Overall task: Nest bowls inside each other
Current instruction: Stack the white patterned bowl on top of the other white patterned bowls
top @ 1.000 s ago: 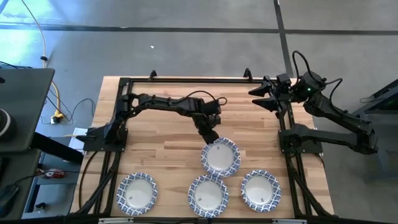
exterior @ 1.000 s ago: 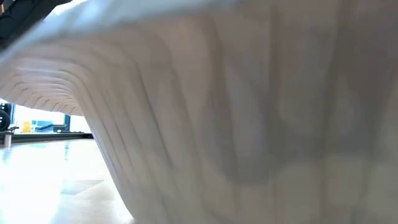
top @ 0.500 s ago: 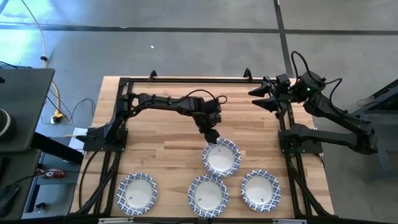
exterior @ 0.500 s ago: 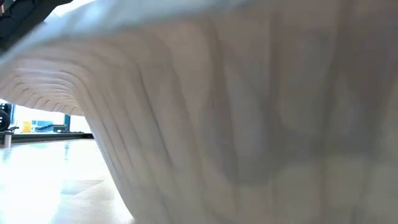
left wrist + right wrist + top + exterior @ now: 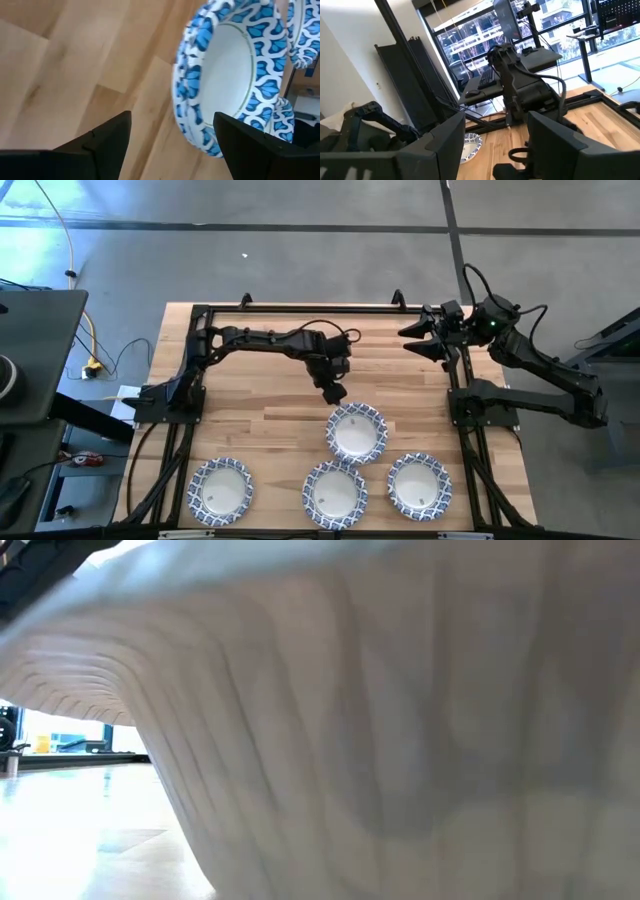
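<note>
**Left gripper lets go and backs away from the bowl stack**

Since a second ago the left gripper [image 5: 334, 392] has released the rim of the middle bowl stack [image 5: 355, 432] and pulled back toward the far side of the table [image 5: 260, 415]; that stack has settled slightly nearer the front row. The fingers now stand spread wide with nothing between them, hovering just beyond the far edge of the stack without touching it. In the left wrist view the two dark fingertips [image 5: 107, 137] frame bare wood, and the stack [image 5: 225, 75] lies just ahead, several blue-and-white rims showing layered one inside another.

Outward from there, three more bowls sit in a row along the near edge of the table: one at the left [image 5: 219, 487], one in the middle [image 5: 335, 492] close beside the stack, and one at the right [image 5: 419, 485].

The right gripper [image 5: 415, 338] waits well apart at the far right corner, raised above the table, its fingers parted and empty.

The low view is almost wholly filled by the white ribbed outer wall of a bowl [image 5: 380, 740] standing right at the camera.
</note>
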Action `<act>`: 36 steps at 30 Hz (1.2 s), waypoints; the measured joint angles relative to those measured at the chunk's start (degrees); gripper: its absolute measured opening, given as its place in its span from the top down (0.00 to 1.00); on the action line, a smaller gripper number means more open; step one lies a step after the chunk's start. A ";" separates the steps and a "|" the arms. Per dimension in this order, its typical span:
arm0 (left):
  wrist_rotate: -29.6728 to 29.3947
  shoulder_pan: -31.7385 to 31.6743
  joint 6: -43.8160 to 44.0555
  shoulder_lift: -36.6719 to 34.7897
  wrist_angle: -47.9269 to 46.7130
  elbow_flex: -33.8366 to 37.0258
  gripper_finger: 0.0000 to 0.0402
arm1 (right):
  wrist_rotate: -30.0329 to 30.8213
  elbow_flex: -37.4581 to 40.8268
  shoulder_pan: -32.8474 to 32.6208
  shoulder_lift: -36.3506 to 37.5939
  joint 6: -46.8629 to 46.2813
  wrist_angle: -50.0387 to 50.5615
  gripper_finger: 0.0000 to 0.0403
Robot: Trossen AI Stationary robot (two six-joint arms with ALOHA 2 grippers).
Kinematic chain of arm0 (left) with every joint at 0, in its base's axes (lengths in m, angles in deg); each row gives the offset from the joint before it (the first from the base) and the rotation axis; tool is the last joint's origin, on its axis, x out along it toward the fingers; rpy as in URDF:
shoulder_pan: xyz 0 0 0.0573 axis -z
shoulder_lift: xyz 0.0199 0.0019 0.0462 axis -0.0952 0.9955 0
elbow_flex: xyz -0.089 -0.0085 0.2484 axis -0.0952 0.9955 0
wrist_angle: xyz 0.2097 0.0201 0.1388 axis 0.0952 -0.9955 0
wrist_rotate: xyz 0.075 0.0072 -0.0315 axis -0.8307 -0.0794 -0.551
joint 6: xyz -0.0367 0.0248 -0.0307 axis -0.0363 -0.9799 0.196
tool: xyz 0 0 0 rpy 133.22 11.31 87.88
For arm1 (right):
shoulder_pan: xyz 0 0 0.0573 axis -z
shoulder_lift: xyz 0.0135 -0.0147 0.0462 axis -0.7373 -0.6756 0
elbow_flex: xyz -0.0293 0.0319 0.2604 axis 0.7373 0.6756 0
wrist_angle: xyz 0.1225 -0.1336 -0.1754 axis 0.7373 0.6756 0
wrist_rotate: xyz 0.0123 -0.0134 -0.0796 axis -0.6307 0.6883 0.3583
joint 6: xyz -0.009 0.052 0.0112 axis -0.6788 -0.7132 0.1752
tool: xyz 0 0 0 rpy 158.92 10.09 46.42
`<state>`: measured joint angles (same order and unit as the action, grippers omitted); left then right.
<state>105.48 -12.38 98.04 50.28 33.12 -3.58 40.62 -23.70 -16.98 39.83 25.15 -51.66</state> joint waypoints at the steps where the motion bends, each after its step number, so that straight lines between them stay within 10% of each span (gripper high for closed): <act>1: 0.02 0.34 0.00 -0.02 -0.04 -0.14 0.32 | 0.00 0.00 -0.02 0.00 0.26 0.00 0.49; 36: -18.37 7.13 -3.10 2.47 1.41 -1.03 0.33 | 0.59 0.00 0.06 -0.04 1.52 -0.04 0.49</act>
<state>87.11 -5.25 94.93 52.75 34.53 -4.61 41.21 -23.70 -16.92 39.78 26.67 -51.70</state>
